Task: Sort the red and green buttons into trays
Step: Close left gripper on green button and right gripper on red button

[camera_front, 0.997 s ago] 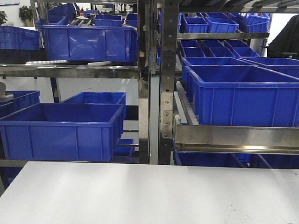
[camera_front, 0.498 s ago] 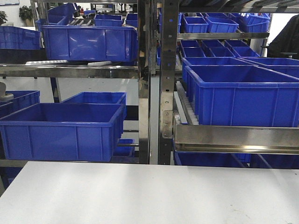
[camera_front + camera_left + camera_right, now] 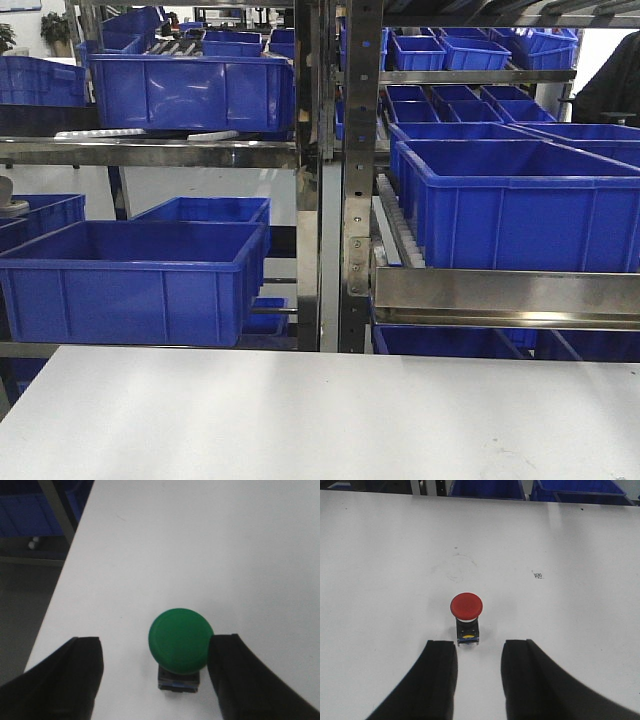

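While the left gripper [image 3: 156, 650] gapes around the green button [image 3: 181, 640] and the right gripper [image 3: 480, 647] gapes just in front of the red button [image 3: 466, 605], we judge both buttons light and rigid; we clamp the dark bodies.

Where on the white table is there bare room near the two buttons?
Right wrist view: table bare beside and beyond the red button. Left wrist view: bare beyond the green button; crowded where the right finger flanks it.

A white table [image 3: 300, 420] carries the green button [image 3: 181, 640] and red button [image 3: 466, 605], both upright.
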